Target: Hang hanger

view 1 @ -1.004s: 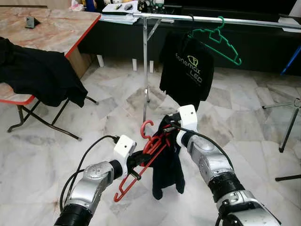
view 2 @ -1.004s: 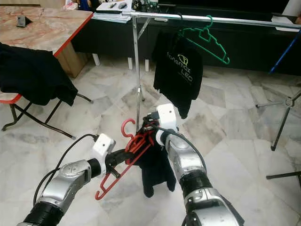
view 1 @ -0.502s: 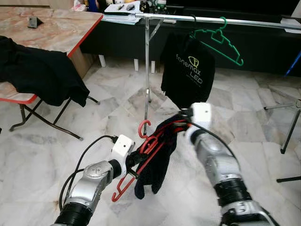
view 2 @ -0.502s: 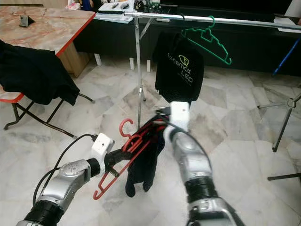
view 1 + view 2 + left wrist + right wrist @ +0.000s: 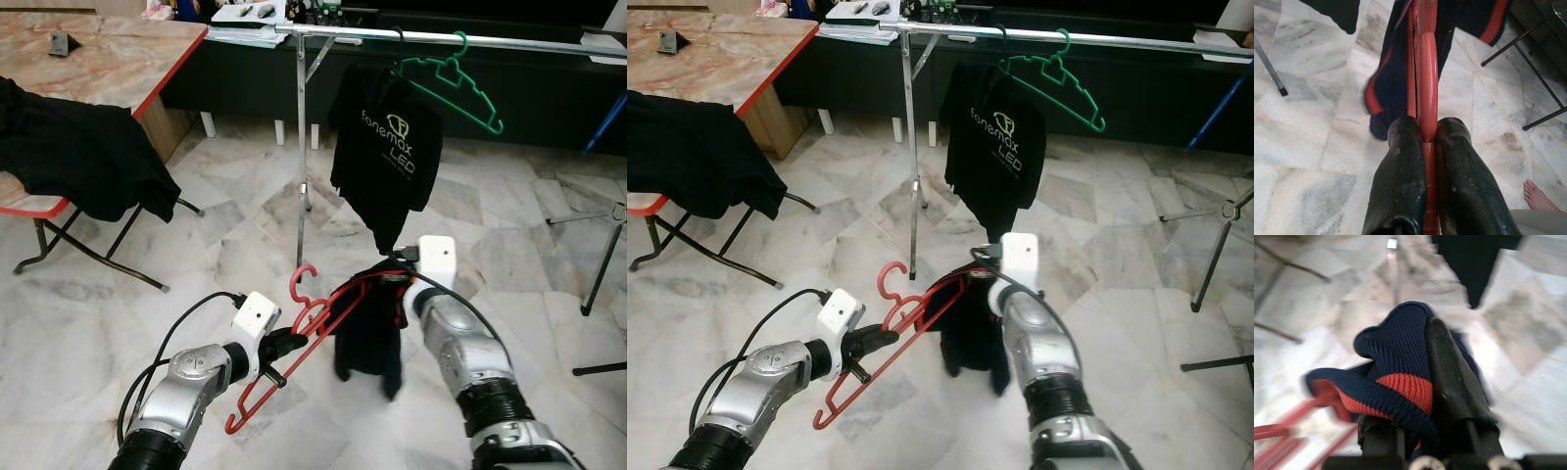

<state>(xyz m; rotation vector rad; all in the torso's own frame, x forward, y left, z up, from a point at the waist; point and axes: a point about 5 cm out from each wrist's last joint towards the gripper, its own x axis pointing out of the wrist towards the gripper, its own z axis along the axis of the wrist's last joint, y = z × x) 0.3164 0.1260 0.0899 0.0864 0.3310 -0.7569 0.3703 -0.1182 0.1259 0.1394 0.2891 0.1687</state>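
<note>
My left gripper [image 5: 292, 343] is shut on the shoulder bar of a red hanger [image 5: 313, 318], which tilts with its hook up. In the left wrist view both fingers [image 5: 1403, 181] pinch the red hanger [image 5: 1426, 63]. A dark navy garment with red trim [image 5: 370, 333] is draped on the hanger's upper right end. My right gripper [image 5: 400, 266] is shut on its top edge, and the knit fabric [image 5: 1400, 347] is bunched against one finger [image 5: 1449, 382]. Ahead, the metal clothes rail [image 5: 441, 39] carries a green hanger [image 5: 456, 83] and a black printed T-shirt [image 5: 387, 147].
A marble-top table [image 5: 108, 59] with a black cloth [image 5: 83, 157] over its edge stands at the left. The rail's upright pole [image 5: 302, 157] is right ahead. A black stand [image 5: 602, 255] is at the right. A person's bare foot [image 5: 1540, 196] rests on the marble floor.
My right gripper has drawn the navy garment rightward along the hanger, and it now hangs at the right end. The left gripper and hanger have sunk a little.
</note>
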